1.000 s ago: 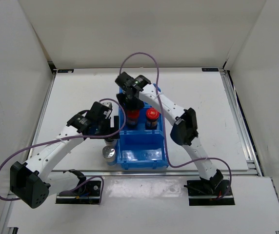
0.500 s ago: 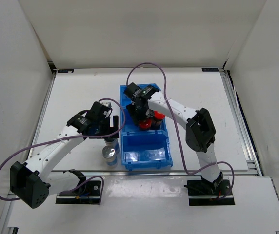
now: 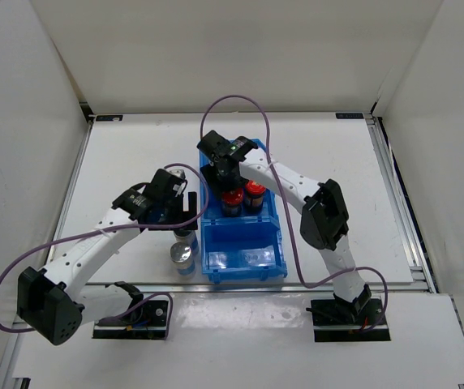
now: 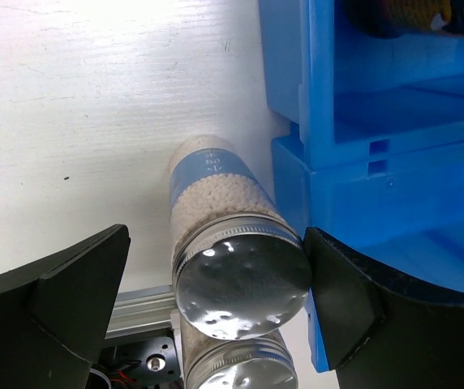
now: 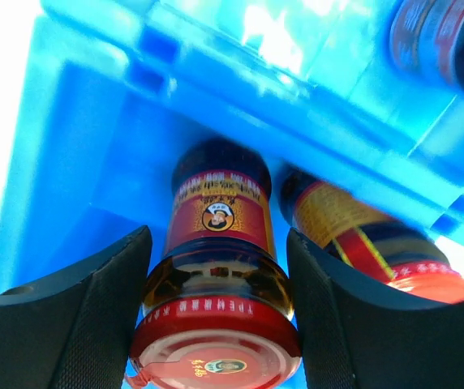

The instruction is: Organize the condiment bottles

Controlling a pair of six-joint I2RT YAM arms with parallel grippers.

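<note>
Top view: the right pincer (image 3: 230, 188) stands over the middle compartment of the large blue plastic three-compartment bin (image 3: 242, 261), closed around a red-capped dark glass jar (image 3: 231, 201). A second red-capped jar (image 3: 254, 191) stands just beside it. The red pair seems to be the step in hand. The near compartment looks free, and the white table (image 3: 135, 154) offers open room on the far left.

Left wrist view: the left pincer (image 4: 216, 271) gapes wide, holding nothing, its fingers flanking a silver-capped jar of white grains (image 4: 240, 279). This jar stands on the table against the bin's outer wall, with a second silver-capped jar (image 4: 236, 374) just nearer. Grasping it next calls for a careful descent, since the right finger has little room beside the wall.

Right wrist view: both fingers press the gripped jar's sides, with its twin close on the right. Any move here should go straight up.
</note>
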